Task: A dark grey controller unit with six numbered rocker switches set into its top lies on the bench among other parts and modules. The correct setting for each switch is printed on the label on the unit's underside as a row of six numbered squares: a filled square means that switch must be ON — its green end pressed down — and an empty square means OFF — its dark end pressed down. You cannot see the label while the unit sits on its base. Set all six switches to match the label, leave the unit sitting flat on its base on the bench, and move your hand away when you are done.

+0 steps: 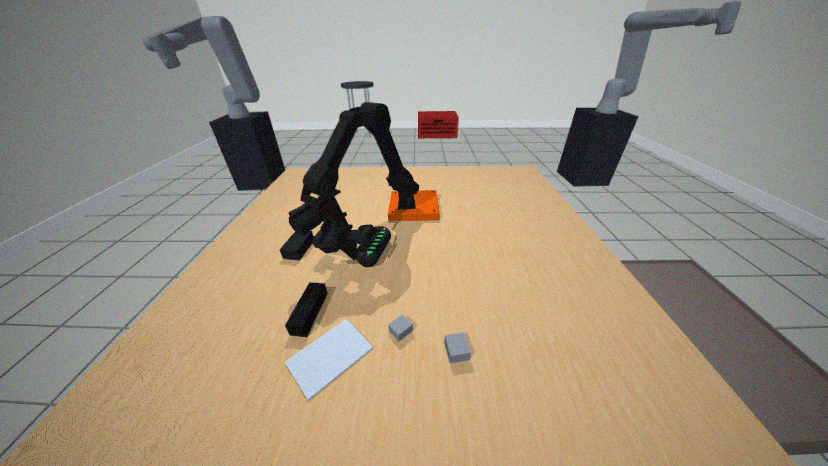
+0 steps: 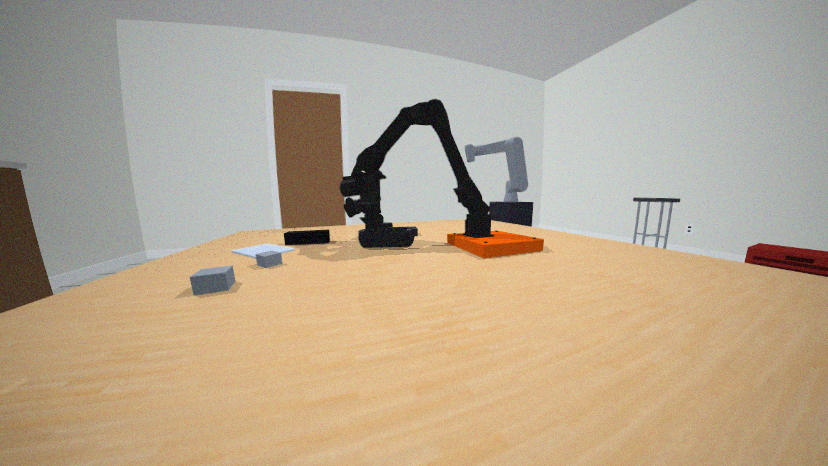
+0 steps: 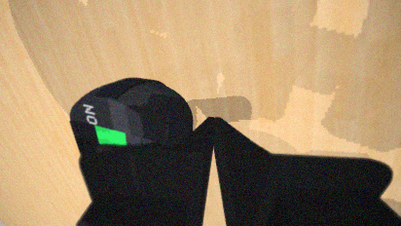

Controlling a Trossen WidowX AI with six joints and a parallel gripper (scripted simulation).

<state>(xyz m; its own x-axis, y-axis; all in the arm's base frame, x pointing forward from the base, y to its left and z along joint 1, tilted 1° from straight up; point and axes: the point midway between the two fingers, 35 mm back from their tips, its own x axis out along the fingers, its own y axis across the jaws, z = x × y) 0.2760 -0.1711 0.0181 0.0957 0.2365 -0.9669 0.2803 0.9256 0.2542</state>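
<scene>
The dark controller unit [image 1: 379, 246] [image 2: 387, 237] [image 3: 163, 109] appears to sit on its base, left of the robot's orange base in the top view. A row of green switch ends shows on its top, too small to read singly. The wrist view shows one rounded end with the "ON" marking and one green patch; my finger covers the rest. My gripper [image 1: 355, 257] [image 3: 213, 123] is shut and empty. Its tips are low beside the unit's long left side; contact cannot be told. The unit hides the tips in the exterior view. The underside label is hidden.
A black block [image 1: 296, 246] lies left of the gripper. A long black block [image 1: 307, 309] [image 2: 307, 237], a pale flat plate [image 1: 329, 358] [image 2: 260, 250] and two small grey blocks [image 1: 400, 327] [image 1: 458, 347] lie nearer the top camera. The orange base [image 1: 425, 202] [image 2: 512, 246] stands behind the unit.
</scene>
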